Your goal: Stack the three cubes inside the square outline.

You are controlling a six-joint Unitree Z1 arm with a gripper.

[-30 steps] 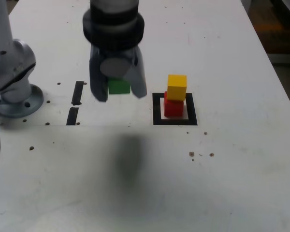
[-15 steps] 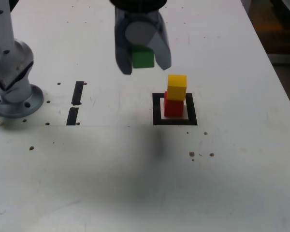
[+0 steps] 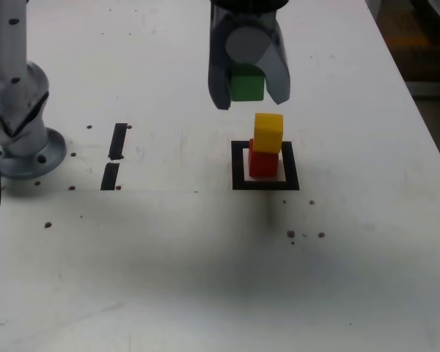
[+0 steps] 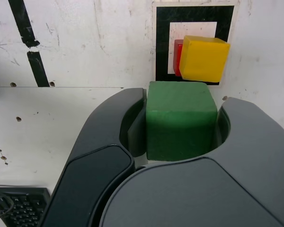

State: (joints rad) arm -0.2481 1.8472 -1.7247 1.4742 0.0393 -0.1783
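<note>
One matte green cube (image 3: 246, 83) clamped in the smooth grey claw (image 3: 248, 94), above stacked yellow cube (image 3: 268, 132) and red cube (image 3: 262, 163).

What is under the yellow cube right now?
The red cube lies directly under the yellow cube, inside the square outline. The yellow cube covers most of the red cube's top face, so that face cannot be checked.
</note>
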